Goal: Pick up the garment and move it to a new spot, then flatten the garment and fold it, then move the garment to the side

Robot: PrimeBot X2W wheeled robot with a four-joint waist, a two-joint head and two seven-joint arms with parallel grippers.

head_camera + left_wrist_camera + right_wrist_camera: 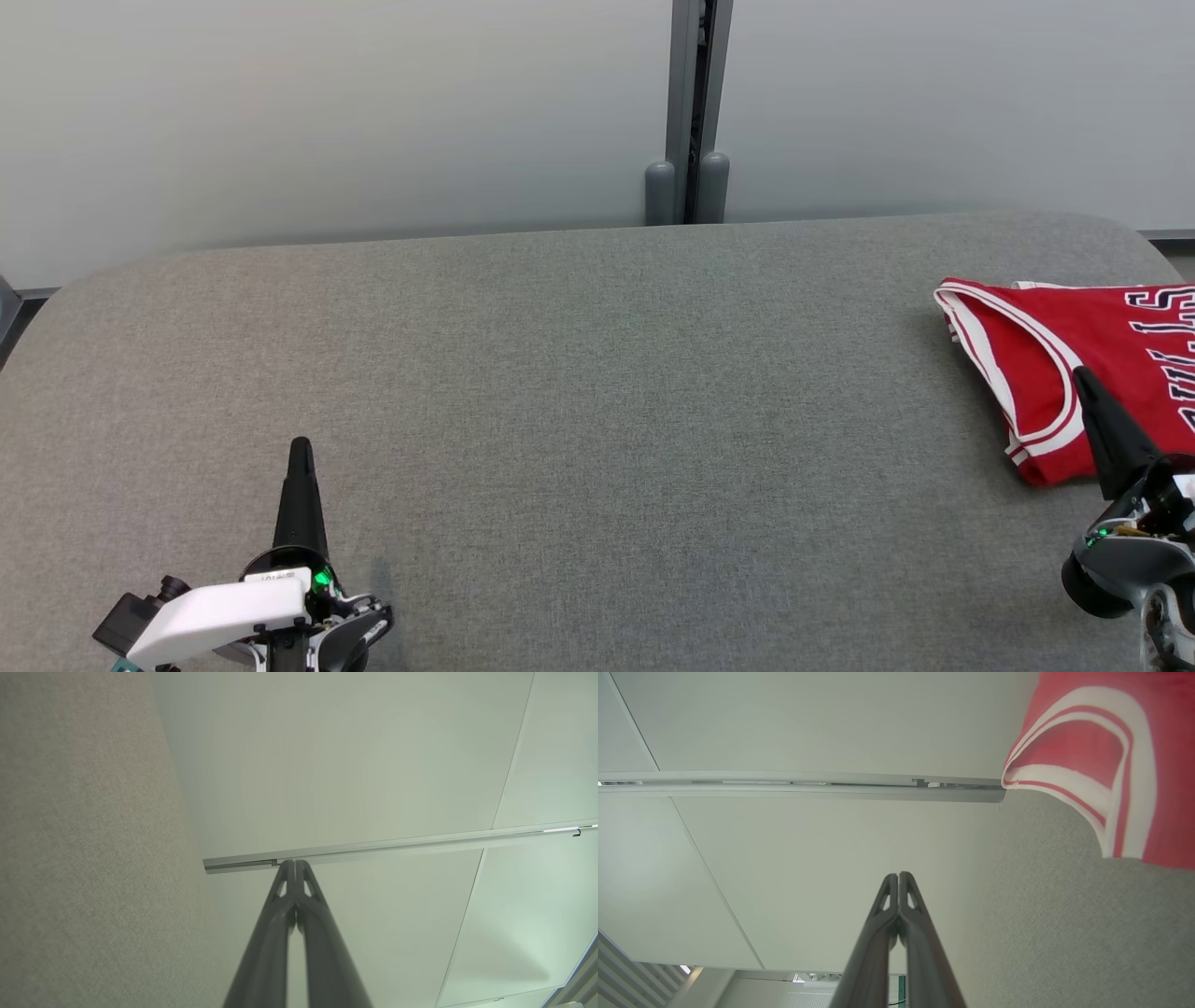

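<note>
Fingers of the left gripper [301, 448] and the right gripper [1082, 377] are pressed together. A soft red shirt [1074, 327] with white stripes lies at the right edge of the fuzzy grey desk [560, 373].

We count one garment [1092, 322], a red jersey at the right edge of the table [597, 392]. It runs past the frame, so it is probably a single piece. There is one grey fabric-covered table. We count two grippers, the left gripper [301, 448] and the right gripper [1083, 378], each with two dark fingers [317, 938]. Beyond the far edge stand two pale wall panels [327, 121] and one post [693, 93].
</note>
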